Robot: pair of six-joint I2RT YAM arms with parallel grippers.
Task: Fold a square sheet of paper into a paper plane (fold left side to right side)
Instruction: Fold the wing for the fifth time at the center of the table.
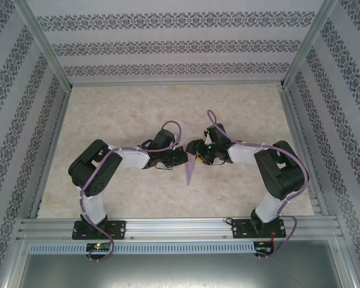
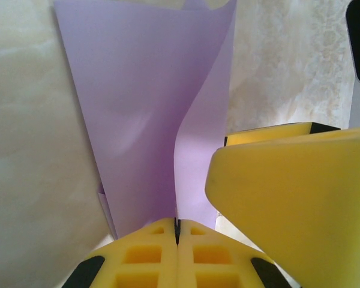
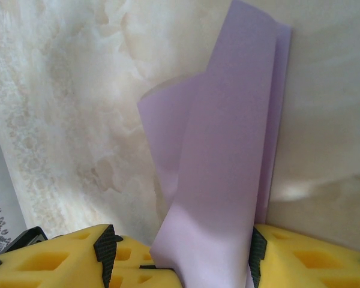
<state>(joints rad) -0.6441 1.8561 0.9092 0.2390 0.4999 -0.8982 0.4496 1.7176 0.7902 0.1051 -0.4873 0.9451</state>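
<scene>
Folding was judged well advanced: the paper plane (image 1: 190, 169), narrowed to a pointed dart with one flap (image 2: 204, 120) curling loose, was held near the middle of the table (image 1: 138, 108), well apart from every edge. The left gripper (image 2: 177, 227) was clamped on it; the right gripper (image 3: 181, 252) was spread around it, not clamped. Flattening that flap was judged left to do. No writing was legible.
</scene>
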